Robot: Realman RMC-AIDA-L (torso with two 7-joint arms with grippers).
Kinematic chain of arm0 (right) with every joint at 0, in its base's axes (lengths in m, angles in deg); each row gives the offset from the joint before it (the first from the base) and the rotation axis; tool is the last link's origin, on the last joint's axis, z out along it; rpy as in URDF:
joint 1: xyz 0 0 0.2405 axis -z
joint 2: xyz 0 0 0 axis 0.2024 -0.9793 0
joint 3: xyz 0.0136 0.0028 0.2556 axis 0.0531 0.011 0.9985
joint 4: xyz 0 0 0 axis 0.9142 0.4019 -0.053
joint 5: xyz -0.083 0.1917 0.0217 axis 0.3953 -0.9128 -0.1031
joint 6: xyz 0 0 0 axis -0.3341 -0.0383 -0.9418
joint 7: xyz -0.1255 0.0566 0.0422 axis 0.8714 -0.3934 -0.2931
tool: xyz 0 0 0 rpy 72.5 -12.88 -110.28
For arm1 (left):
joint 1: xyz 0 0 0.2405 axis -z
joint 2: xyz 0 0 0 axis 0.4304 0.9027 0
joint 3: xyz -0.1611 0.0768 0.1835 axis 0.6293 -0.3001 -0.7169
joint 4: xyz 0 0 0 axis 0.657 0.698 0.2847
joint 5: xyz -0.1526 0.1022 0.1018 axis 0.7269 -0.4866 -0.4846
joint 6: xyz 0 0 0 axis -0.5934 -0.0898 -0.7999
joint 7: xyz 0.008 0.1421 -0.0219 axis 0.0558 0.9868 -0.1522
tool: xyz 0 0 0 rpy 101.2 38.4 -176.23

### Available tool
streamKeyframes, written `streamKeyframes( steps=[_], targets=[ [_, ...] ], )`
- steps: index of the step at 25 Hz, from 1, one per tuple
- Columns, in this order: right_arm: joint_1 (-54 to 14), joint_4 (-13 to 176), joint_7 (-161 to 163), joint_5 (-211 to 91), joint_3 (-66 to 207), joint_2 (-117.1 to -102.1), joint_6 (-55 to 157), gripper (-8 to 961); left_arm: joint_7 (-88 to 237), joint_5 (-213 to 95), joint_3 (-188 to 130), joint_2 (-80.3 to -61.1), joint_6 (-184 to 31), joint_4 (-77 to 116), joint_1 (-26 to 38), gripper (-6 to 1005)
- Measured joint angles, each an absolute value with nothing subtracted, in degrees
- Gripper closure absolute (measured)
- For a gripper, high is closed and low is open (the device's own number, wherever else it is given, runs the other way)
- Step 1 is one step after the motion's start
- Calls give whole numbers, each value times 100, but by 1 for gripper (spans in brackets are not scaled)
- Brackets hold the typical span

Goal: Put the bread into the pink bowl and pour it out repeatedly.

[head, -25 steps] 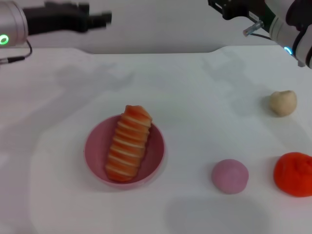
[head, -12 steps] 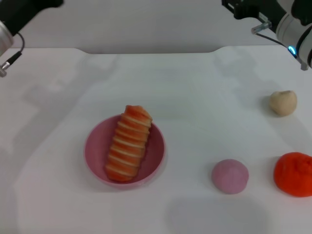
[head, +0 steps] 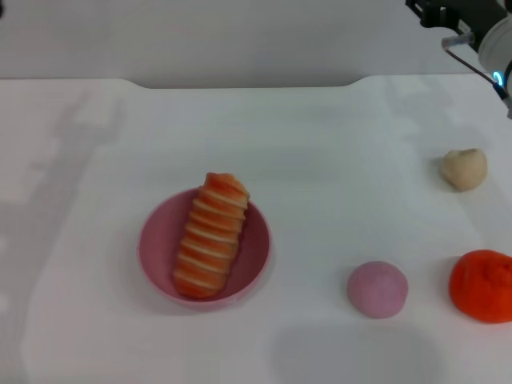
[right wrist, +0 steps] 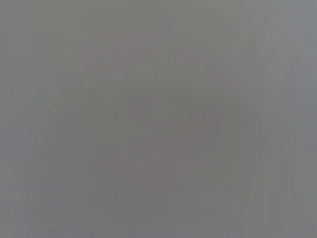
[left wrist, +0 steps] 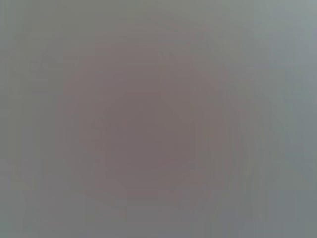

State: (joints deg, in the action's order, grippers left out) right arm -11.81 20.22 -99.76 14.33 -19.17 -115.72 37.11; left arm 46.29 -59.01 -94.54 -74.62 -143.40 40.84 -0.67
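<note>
Lying lengthwise in the pink bowl (head: 152,248), the bread (head: 210,235) runs from the tabletop's near edge toward its far edge, leaning slightly right, with only the far end over the rim. The right gripper (head: 448,16) sits by the far right corner, its jaws impossible to judge; the left gripper is out of sight, so which arm is nearer cannot be told.

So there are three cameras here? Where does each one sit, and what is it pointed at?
Head view: on the robot's head, looking forward and down at the white table, where the bread lies in the pink bowl; only part of the right arm shows, at the far right corner.
Left wrist view: on the left arm's wrist; a featureless grey blur, no body visible.
Right wrist view: on the right wrist; the same blur.
Shared: nothing recognisable.
</note>
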Motion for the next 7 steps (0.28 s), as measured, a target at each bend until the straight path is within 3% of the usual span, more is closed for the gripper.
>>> streamKeyframes(
  steps=[7],
  targets=[
    [-1257, 2260, -10737, 2090, -1921, -11572, 3284, 319, 4904, -5389, -9458, -7449, -14359, 3798, -95, 336]
  ],
)
